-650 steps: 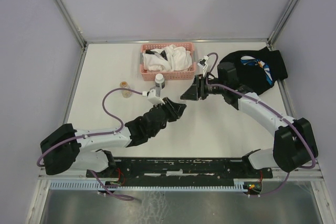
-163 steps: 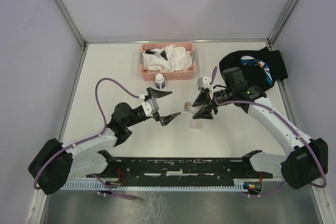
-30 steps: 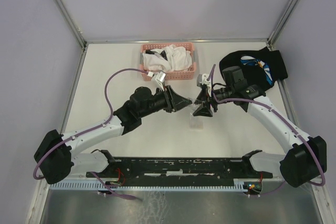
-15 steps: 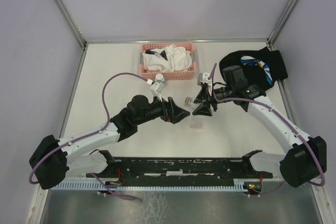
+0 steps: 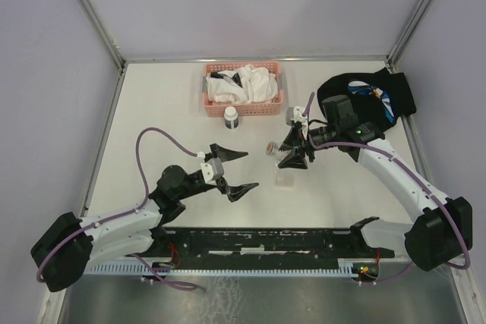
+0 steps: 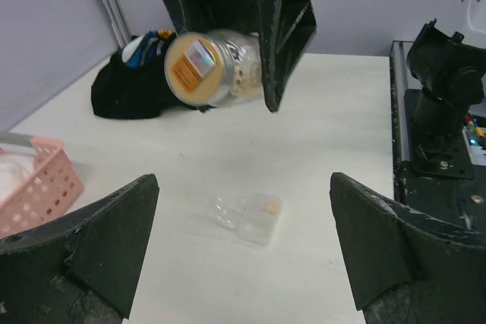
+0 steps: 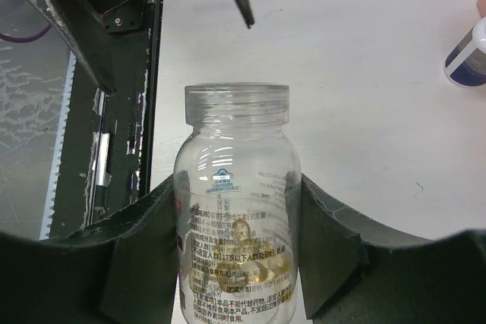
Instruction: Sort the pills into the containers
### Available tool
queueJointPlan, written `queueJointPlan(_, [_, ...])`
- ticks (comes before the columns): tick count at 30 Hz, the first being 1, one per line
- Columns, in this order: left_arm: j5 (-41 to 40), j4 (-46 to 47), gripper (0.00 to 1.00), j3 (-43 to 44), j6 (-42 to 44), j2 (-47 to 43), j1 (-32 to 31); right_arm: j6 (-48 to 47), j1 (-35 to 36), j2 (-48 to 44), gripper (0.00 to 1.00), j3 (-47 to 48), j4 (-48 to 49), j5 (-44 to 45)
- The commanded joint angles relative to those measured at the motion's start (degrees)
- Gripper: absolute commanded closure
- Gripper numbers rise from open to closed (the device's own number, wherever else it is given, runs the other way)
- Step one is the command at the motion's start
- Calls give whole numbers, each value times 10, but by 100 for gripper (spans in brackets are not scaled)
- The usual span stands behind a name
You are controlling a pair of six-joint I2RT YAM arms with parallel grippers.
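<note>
Container (image 5: 285,180) of clear plastic lies flat on the white table (image 5: 152,111), roughly midway between the two arms and just on the near side of the right gripper (image 5: 288,149). From the left wrist view, a small orange speck sits in one of its compartments.

Above and slightly beyond it, the right gripper is clamped around a clear pill bottle (image 7: 235,210). The bottle is held off the table on its side, with its threaded neck pointing towards the left arm. Yellowish pills (image 7: 250,259) sit bunched at the end inside the grip.

The left gripper (image 5: 252,170) is well apart from the bottle, nearer the arm bases. Its jaws are spread wide with nothing between them, and they face the bottle and the container.

Further back, a small white-capped bottle (image 5: 231,117) stands upright just in front of a pink basket (image 5: 209,104) holding white cloths (image 5: 243,85). A black garment (image 5: 372,100) lies crumpled at the far right, behind the right arm.
</note>
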Motion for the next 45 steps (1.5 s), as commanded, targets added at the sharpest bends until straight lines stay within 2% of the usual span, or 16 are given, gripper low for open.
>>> queueJointPlan(1, [129, 105, 1, 76, 65, 56, 49, -17, -3, -10, 98, 19, -1, -27])
queueJointPlan(8, [221, 100, 0, 160, 36, 141, 77, -23, -2, -12, 98, 20, -4, -29])
queueJointPlan(14, [282, 60, 10, 224, 23, 199, 78, -24, -2, -14, 98, 20, -6, -30])
queueJointPlan(20, [282, 31, 20, 245, 33, 218, 80, -25, -2, -14, 98, 20, -6, -32])
queueJointPlan(27, [276, -6, 23, 262, 48, 233, 83, -25, -2, -14, 98, 20, -7, -34])
queueJointPlan(33, [281, -18, 32, 271, 49, 245, 86, -25, -2, -13, 98, 20, -7, -34])
queueJointPlan(36, [284, -14, 40, 270, 42, 245, 86, -25, -2, -12, 98, 20, -7, -34])
queueJointPlan(40, [283, 0, 59, 270, 1, 244, 86, -26, -2, -11, 98, 20, -7, -33])
queueJointPlan(45, [240, 33, 88, 268, -183, 244, 84, -26, -2, -12, 98, 20, -8, -31])
